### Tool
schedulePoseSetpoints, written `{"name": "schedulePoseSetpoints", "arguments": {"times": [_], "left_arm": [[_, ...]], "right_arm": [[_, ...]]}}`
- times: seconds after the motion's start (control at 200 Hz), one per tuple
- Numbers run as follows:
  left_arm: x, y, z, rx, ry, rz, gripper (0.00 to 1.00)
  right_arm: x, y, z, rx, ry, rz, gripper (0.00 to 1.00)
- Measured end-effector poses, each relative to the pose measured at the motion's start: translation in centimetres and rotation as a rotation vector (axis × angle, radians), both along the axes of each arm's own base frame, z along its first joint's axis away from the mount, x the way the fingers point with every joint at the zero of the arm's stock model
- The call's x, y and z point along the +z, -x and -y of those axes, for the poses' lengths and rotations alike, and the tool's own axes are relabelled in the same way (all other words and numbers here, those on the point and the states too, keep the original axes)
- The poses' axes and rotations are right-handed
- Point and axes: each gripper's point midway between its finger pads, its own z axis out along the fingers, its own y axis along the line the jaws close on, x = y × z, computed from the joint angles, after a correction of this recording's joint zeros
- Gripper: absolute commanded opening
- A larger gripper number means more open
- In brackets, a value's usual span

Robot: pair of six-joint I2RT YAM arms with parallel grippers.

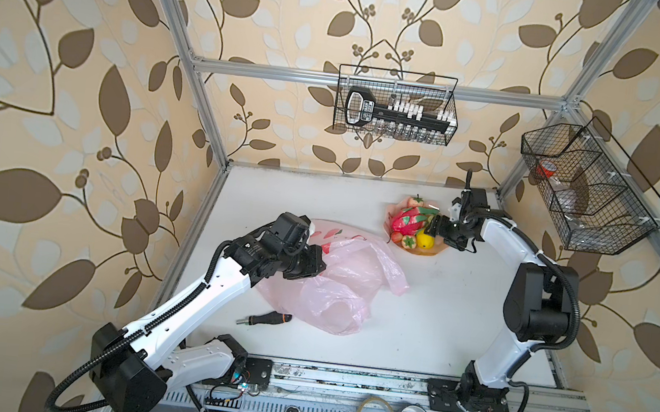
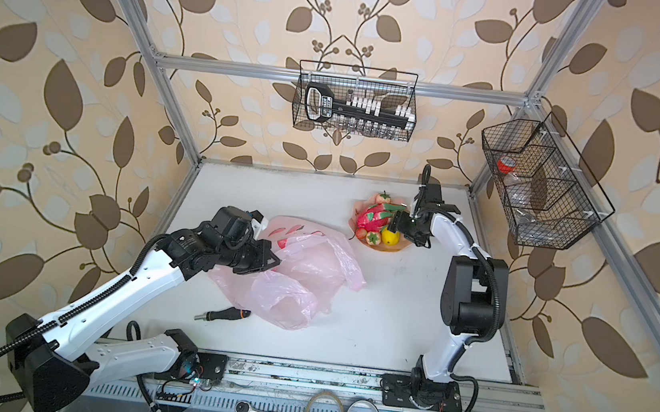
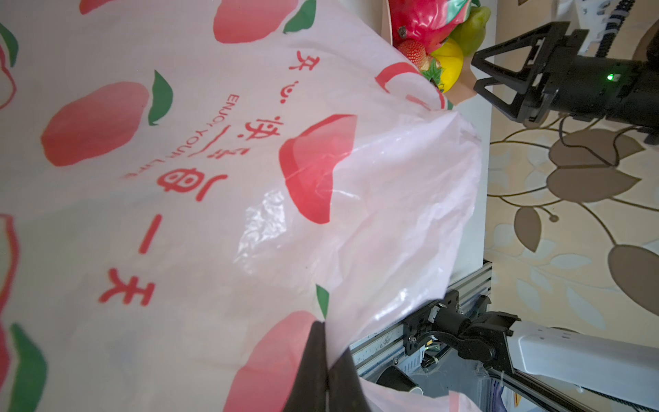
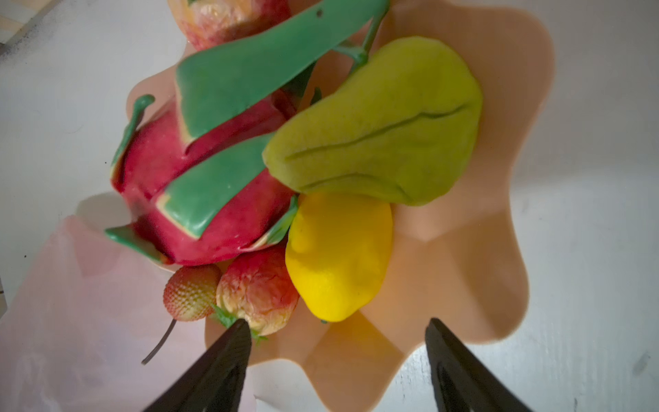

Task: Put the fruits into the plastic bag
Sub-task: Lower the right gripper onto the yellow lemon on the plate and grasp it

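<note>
The bag, left of centre, is pinched by the closed left gripper. The fruits are heaped on the far-right plate, where the right gripper is spread wide and empty beside the lemon. If the jaws are closed off-centre, the lemon may be squeezed aside or the strawberry knocked off; the empty gap is shown only in the right wrist view.

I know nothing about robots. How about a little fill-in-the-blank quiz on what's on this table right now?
1. The left gripper is shut on the ____ plastic bag.
2. The right gripper hangs over the plate with its jaws ____.
3. Beside the green pear lies a ____ lemon.
4. The dragon fruit has ____ scales.

Missing words: pink; open; yellow; green.
</note>
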Motion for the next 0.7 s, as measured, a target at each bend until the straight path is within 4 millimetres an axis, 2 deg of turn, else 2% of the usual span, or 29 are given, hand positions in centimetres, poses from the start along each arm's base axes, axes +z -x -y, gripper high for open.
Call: {"name": "schedulePoseSetpoints", "arguments": {"times": [0.255, 0.4, 0.7], "left_arm": [[0.2, 0.0, 0.0, -0.001, -0.001, 0.0, 0.0], [0.2, 0.1, 0.0, 0.0, -0.001, -0.002, 0.0], [0.2, 0.1, 0.0, 0.0, 0.0, -0.001, 0.0]], "right_arm": [[-0.7, -1.7, -1.2, 0.029, 0.02, -0.01, 0.76], [-2.1, -1.4, -1.5, 0.039, 0.035, -0.047, 0.75], [-4.0, -1.3, -1.0, 0.029, 0.068, -0.088, 0.71]]}}
